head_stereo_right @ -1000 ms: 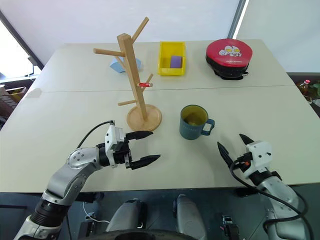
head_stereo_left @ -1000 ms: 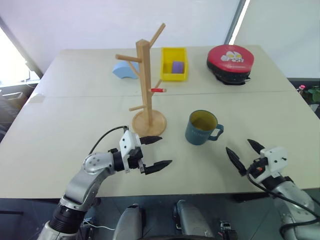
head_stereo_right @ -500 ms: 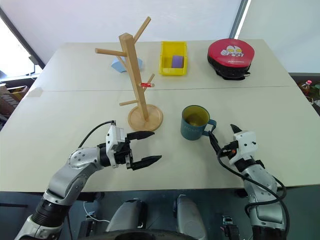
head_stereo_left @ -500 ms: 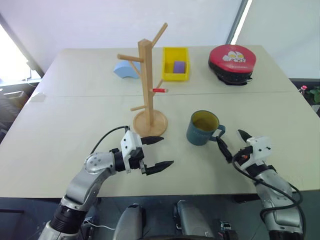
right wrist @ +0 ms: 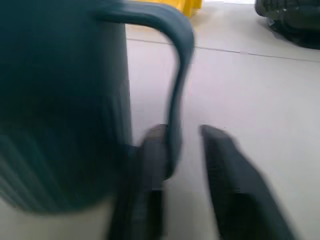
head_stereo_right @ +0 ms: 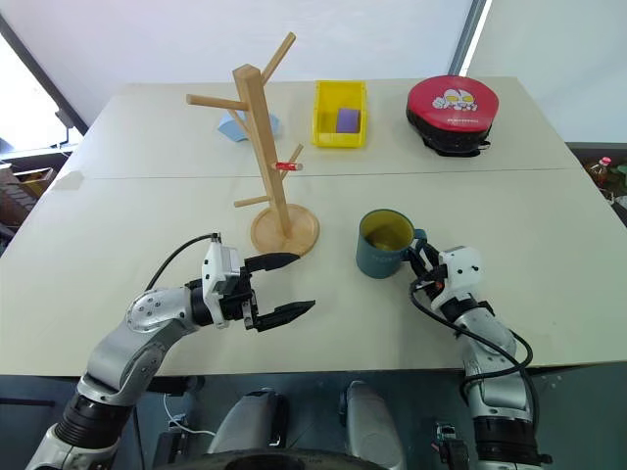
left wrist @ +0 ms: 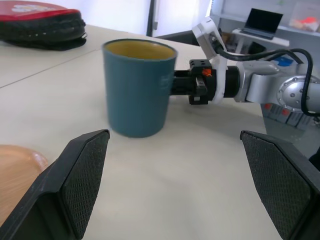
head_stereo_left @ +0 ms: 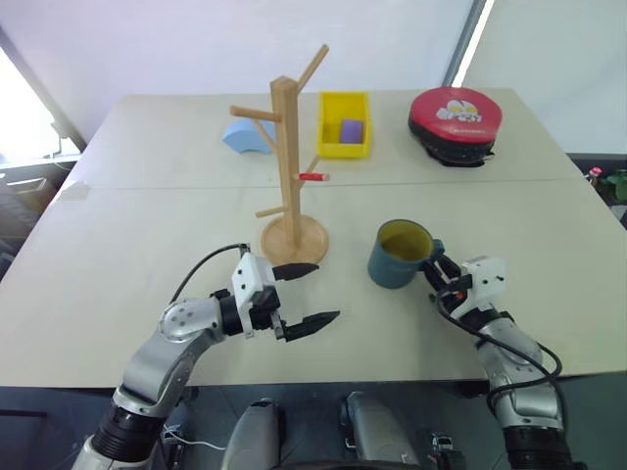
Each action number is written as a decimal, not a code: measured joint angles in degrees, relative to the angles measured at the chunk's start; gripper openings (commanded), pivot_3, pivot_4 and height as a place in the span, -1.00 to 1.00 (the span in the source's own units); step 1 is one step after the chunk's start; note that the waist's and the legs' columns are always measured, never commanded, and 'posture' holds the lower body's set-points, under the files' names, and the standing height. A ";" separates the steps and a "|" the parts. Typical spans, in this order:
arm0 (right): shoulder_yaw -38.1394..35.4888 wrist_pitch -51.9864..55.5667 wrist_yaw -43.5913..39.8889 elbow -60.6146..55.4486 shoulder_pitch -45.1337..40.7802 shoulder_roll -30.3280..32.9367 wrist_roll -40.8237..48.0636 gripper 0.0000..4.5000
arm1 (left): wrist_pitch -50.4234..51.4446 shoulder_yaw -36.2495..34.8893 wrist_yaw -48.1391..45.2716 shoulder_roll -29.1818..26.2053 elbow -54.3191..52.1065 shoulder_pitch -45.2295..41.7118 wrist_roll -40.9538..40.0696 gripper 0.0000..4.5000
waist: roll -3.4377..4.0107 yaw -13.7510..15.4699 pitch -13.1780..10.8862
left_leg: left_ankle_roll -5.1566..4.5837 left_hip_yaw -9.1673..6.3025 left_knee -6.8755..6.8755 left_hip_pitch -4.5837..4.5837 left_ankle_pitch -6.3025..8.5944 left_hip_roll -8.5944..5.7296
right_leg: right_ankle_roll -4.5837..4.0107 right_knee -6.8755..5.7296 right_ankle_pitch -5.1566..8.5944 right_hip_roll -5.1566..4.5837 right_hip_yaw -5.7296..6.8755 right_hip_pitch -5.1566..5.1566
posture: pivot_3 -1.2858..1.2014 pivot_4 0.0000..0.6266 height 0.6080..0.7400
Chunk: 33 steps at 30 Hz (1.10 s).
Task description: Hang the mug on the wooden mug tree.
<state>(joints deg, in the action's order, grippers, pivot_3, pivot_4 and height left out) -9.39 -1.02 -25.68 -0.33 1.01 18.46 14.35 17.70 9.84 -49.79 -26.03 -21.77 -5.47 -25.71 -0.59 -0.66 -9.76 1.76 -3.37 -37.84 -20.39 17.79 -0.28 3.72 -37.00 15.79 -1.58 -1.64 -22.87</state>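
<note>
**Left eye view.** Right gripper (head_stereo_left: 438,277), spread and well clear a second earlier, brought in against the handle of the mug (head_stereo_left: 400,257) and still closing on it. Mug upright on the table (head_stereo_left: 147,225), near the base of the wooden mug tree (head_stereo_left: 286,157). Left gripper (head_stereo_left: 325,291) spread, empty, unmoved.

**Left wrist view.** Right gripper (left wrist: 182,84) level at the mug's (left wrist: 137,90) far side.

**Right wrist view.** Handle (right wrist: 177,75) between the fingers (right wrist: 150,160).

Judged: grasp not yet made, fingers still closing; lifting and hooking on a peg not yet done.
</note>
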 measured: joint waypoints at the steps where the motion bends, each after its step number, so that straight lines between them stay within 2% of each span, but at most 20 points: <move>1: 0.10 0.00 -0.05 0.31 -0.06 -0.13 0.04 -0.97 | 0.35 -0.09 0.17 -0.08 -0.20 -0.03 -0.01 1.00 | 0.00 0.02 0.00 | 0.00 0.00 0.00 -0.01 0.00 0.00 | 0.00 0.00 0.00 0.00 0.00 0.00 | 0.03 -0.52 1.00; 7: 1.09 -0.66 -0.95 0.09 0.07 0.30 -0.68 -0.97 | 0.89 -0.77 0.79 -0.69 -1.41 0.40 -0.05 1.00 | 0.02 -0.06 -0.01 | 0.00 0.00 0.00 0.00 0.00 0.00 | 0.00 0.00 0.00 -0.01 0.00 -0.01 | 0.03 -0.52 1.00; 12: 7.16 -3.29 -5.61 -5.20 -0.62 7.81 -8.22 -0.97 | 0.49 -3.24 1.18 -2.21 -1.34 1.52 -0.03 1.00 | 0.11 -0.33 -0.08 | 0.00 0.03 0.00 0.02 0.00 0.00 | 0.01 -0.01 0.00 0.01 0.00 -0.03 | 0.03 -0.52 1.00; 15: 10.88 -3.81 -9.92 -10.97 -8.38 13.20 -12.03 -0.97 | -0.48 -6.14 0.62 -3.83 0.69 1.65 -0.01 1.00 | 0.11 -0.53 -0.17 | 0.00 0.03 -0.04 0.03 -0.01 0.04 | 0.01 -0.04 -0.01 0.08 0.02 -0.07 | 0.03 -0.52 1.00; 21: 13.53 -0.93 -13.38 -11.95 -22.61 14.21 -12.23 -0.97 | -1.81 -8.25 -0.27 -4.34 3.42 1.01 -0.02 1.00 | 0.00 0.13 -0.19 | 0.00 -0.12 -0.04 -0.09 0.00 -0.04 | 0.03 0.01 -0.03 -0.06 0.15 -0.03 | 0.03 -0.52 1.00; 27: 15.22 1.80 -15.82 -9.71 -29.93 14.22 -12.38 -0.97 | -1.94 -13.21 0.20 -4.35 3.72 0.66 -2.66 1.00 | -0.01 -0.01 -0.21 | -0.01 -0.07 0.00 -0.19 0.00 -0.07 | 0.05 0.09 -0.04 -0.20 0.14 -0.12 | 0.03 -0.52 1.00; 33: 16.77 2.02 -17.02 -8.36 -33.01 14.17 -13.31 -0.97 | -0.80 -18.31 0.07 -6.00 3.69 0.79 -6.32 1.00 | -0.01 -0.04 -0.21 | -0.01 -0.08 0.00 -0.17 0.00 -0.06 | 0.04 0.06 -0.04 -0.20 0.15 -0.13 | 0.03 -0.52 1.00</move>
<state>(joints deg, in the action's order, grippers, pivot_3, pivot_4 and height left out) 7.38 1.00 -42.70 -8.69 -32.01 32.63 1.03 16.90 -8.47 -49.71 -32.03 -18.08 -4.68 -32.03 -0.61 -0.71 -9.97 1.76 -3.45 -37.85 -20.56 17.79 -0.34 3.76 -36.94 15.75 -1.78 -1.49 -22.99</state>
